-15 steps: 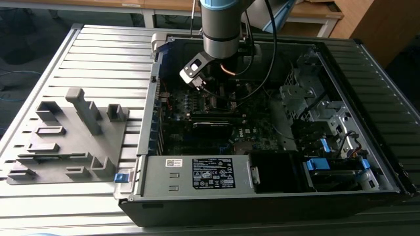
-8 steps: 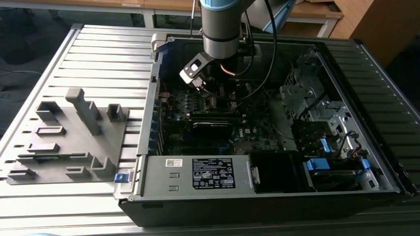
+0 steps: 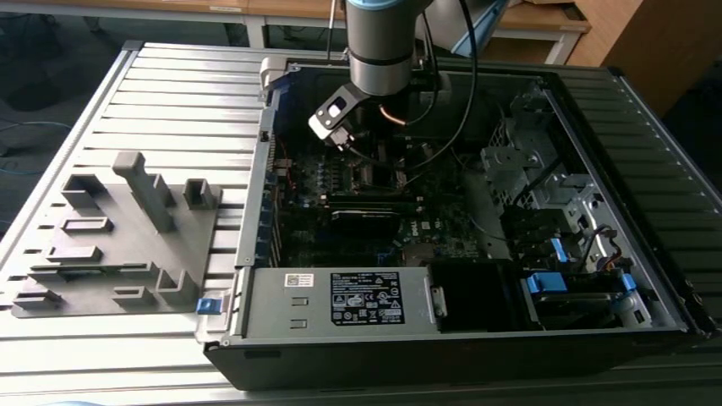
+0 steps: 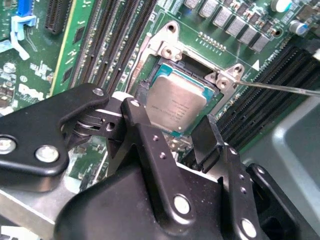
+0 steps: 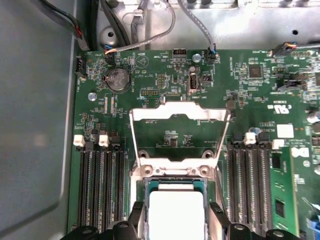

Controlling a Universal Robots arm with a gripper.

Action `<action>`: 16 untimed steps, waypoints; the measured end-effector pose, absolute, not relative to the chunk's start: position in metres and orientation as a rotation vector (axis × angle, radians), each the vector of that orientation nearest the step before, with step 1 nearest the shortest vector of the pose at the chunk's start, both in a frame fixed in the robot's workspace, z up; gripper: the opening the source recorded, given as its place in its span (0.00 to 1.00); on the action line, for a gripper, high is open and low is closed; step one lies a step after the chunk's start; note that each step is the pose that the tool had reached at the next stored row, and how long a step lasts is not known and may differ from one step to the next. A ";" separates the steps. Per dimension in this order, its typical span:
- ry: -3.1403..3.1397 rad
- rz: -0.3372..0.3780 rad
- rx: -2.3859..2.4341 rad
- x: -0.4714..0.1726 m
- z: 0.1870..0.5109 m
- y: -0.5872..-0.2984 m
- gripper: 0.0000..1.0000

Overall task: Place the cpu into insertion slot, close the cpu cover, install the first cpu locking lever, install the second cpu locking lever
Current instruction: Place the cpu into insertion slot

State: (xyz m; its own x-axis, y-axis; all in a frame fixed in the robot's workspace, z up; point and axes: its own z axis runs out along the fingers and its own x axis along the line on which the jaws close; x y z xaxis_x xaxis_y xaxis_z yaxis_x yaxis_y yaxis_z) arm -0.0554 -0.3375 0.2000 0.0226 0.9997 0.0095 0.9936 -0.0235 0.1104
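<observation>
hand (image 4: pixel 171 116) astride cpu (image 4: pixel 175 100) at insertion slot (image 4: pixel 169 50), clamped or not can't tell, cpu cover (image 5: pixel 177 112) up

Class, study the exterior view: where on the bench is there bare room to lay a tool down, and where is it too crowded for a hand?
Bare slatted table lies beyond the grey fixture, up to the computer case, plus a strip along the near edge. Crowded: inside the case, where the gripper hangs over the cpu beside drive bays.

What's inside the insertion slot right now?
The cpu, silver top up, fills the insertion slot; the cpu cover stands open. The slot's floor beneath the chip is covered, so full seating can't be confirmed.
</observation>
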 end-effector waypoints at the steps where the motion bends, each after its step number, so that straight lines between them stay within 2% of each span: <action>1: 2.143 0.129 2.193 -0.055 0.202 -0.338 0.62; 16: 2.143 0.129 2.193 -0.055 0.213 -0.338 0.62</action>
State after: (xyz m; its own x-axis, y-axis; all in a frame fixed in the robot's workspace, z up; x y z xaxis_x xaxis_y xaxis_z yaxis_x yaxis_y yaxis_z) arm -0.0553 -0.3375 0.2126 0.0225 0.9997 0.0095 0.9936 -0.0234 0.1104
